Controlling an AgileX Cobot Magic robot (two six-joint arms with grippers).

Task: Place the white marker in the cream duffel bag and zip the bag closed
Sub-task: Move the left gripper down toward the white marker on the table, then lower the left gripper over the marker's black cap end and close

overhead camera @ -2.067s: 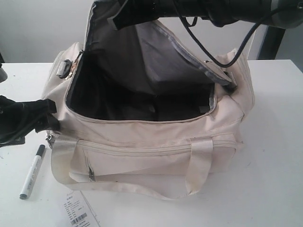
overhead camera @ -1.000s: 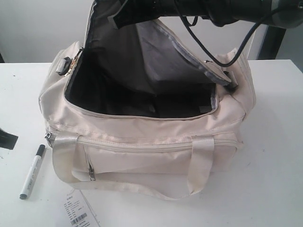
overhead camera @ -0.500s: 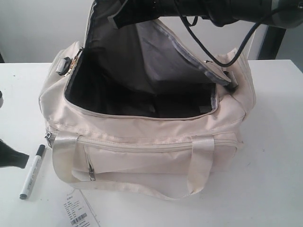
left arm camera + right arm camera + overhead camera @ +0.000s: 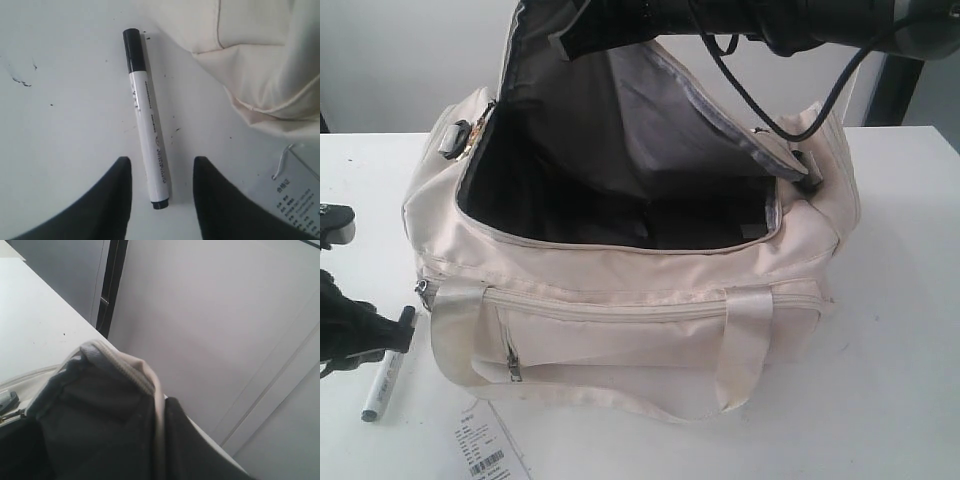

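The marker (image 4: pixel 380 388) lies on the table (image 4: pixel 900 350) at the lower left of the exterior frame, just beside the bag's (image 4: pixel 620 275) left end, black cap toward the bag. It looks like a light, stiff plastic barrel, smooth and round, so it may roll or squirt out of a loose pinch. The best hold is probably across the white barrel near its middle. That grip would balance it and leave either end free to drop into the bag.

The left gripper (image 4: pixel 362 332) hangs over it at the left edge of the frame. In the left wrist view the left gripper (image 4: pixel 161 161) is spread, its two dark fingers (image 4: pixel 112 200) straddling the uncapped end of the marker (image 4: pixel 147 120). Neither finger touches it. That puts the hold toward the tail rather than mid-barrel. A paper tag (image 4: pixel 490 452) lies near, clear of the fingers.

At the top of the frame the right gripper (image 4: pixel 572 38) is clamped on the bag's flap (image 4: pixel 575 120) and holds it upright. The dark interior below is wide open.
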